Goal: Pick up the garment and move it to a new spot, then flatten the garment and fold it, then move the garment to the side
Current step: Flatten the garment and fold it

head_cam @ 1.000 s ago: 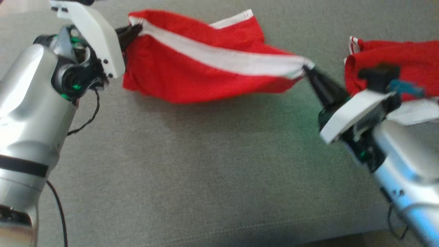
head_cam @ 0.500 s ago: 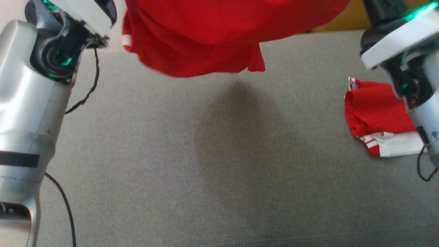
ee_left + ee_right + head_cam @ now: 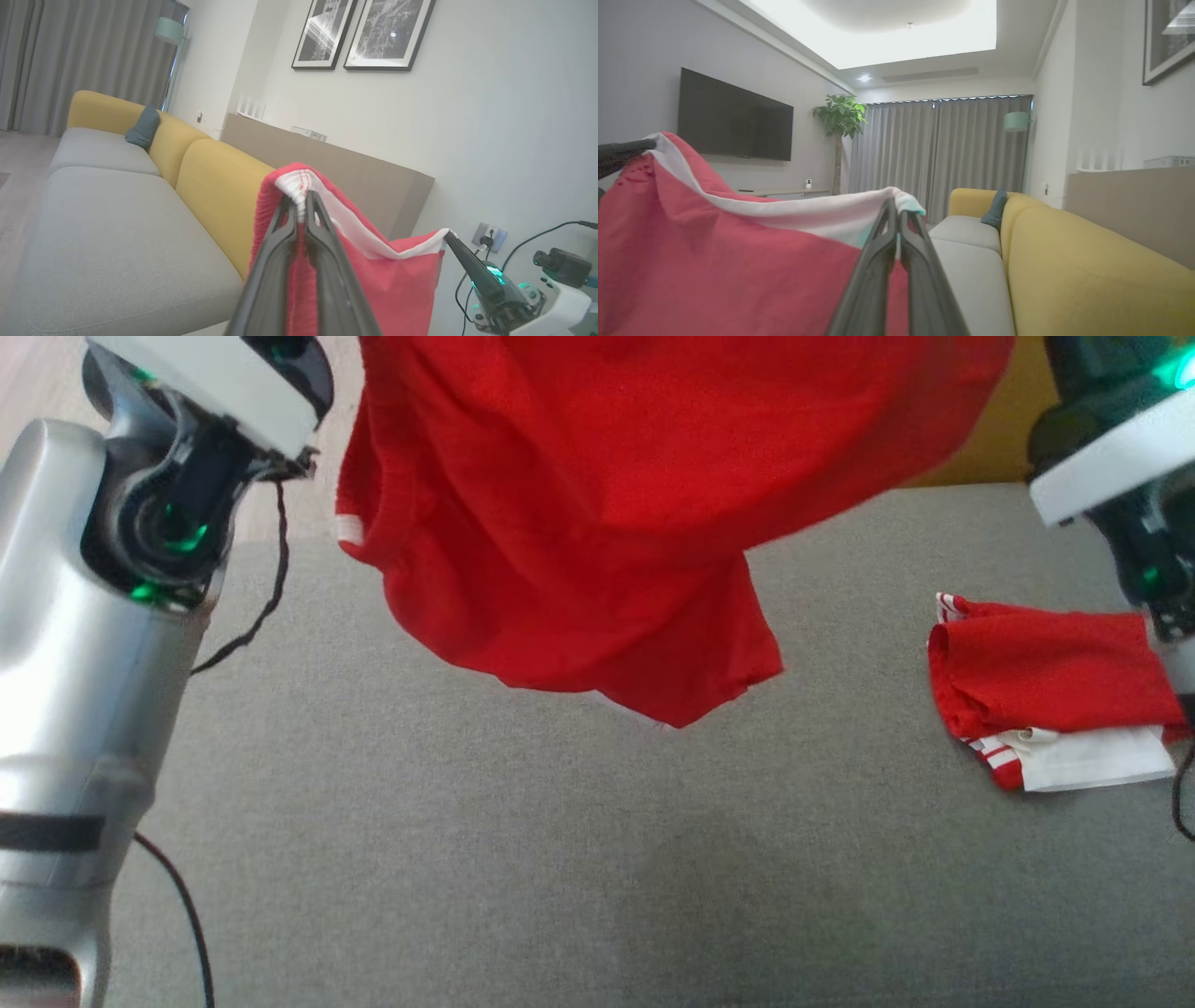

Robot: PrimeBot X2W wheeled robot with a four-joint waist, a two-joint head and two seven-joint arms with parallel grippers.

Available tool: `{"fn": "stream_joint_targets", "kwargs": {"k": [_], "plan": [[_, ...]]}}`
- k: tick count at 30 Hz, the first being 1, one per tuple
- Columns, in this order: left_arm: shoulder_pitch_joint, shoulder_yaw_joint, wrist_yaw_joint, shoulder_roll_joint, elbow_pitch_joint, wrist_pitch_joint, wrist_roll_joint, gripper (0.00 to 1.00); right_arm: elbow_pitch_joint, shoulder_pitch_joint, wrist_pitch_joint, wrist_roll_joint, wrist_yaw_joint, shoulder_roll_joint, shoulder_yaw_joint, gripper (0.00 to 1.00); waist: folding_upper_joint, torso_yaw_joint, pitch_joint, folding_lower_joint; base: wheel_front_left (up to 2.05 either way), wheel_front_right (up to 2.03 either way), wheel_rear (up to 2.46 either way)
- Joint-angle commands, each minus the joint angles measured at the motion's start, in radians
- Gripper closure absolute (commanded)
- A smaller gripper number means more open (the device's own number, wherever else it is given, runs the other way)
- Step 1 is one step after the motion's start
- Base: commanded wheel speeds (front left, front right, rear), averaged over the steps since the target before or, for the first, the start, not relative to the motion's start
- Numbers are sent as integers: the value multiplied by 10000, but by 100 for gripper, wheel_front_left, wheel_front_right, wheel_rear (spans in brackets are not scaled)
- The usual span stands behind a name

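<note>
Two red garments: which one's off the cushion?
The large red garment, hung by its white hem from left gripper and right gripper; the folded garment lies on the cushion.

Top garment: your hanging red fabric garment is plain red, with a white band along its upper edge.
Side garment: your folded red cloth garment shows a white panel and red-and-white striped trim.
Sofa: grey woven sofa seat, yellow sofa back, dark teal cushion.
Arm: your left arm is silver, black-banded, green-lit.

Two garments; two framed pictures; one cushion.
</note>
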Motion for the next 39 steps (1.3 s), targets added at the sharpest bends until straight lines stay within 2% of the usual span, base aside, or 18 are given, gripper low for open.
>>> {"fn": "stream_joint_targets", "kwargs": {"k": [1,7,11,14,15,17,21,25,26,29,32,35,39], "plan": [[-364,414,186,529,-607,134,-88,100,-487,135,189,13,-9,-110,-211,100,0,-3,21,1,0,0,0],[-158,360,885,927,-1532,597,51,100,-1251,439,787,-301,-9,93,-898,100,0,-158,331,1,0,0,0],[-353,81,1024,1121,-1301,703,550,100,-1207,155,1162,-546,-9,560,-1104,100,0,-339,897,1,0,0,0],[-953,-16,1086,1088,-805,696,895,100,-922,-673,1305,-877,-9,863,-1078,100,0,-476,1838,1,0,0,0],[-1596,-75,1038,1036,-317,556,1244,100,-491,-1485,1240,-1164,-9,1068,-1058,100,0,-562,2590,1,0,0,0],[-2356,-38,969,840,317,279,1497,100,180,-2425,1021,-1540,-9,1289,-1081,100,0,-637,3342,1,0,0,0],[-4120,-9,703,465,1891,-709,2243,100,1891,-4435,149,-2461,-9,1818,-1265,100,0,-751,4503,1,0,0,0],[-5637,126,318,-21,3460,-2281,2813,100,3589,-6043,-1142,-3308,-9,2511,-1637,100,0,-861,5137,1,0,0,0],[-5637,126,318,-21,3460,-2281,2813,100,3589,-6043,-1142,-3308,-9,2511,-1637,100,0,-861,5137,1,0,0,0],[-6261,212,-16,-419,4448,-3320,2952,100,4552,-6716,-1858,-3684,-9,2960,-1874,100,0,-876,5385,1,0,0,0],[-6379,86,-386,-759,5184,-3853,3064,100,5155,-6738,-2117,-3710,-9,3425,-2049,100,0,-838,5538,1,0,0,0],[-6042,-120,-682,-1010,5604,-4127,3172,100,5569,-6238,-2189,-3707,-9,3658,-1771,100,0,-730,5595,1,0,0,0],[-5024,-623,-848,-1236,5872,-4235,3305,100,5948,-5157,-2209,-3560,-9,3687,-1062,100,0,-518,5518,1,0,0,0]]}}
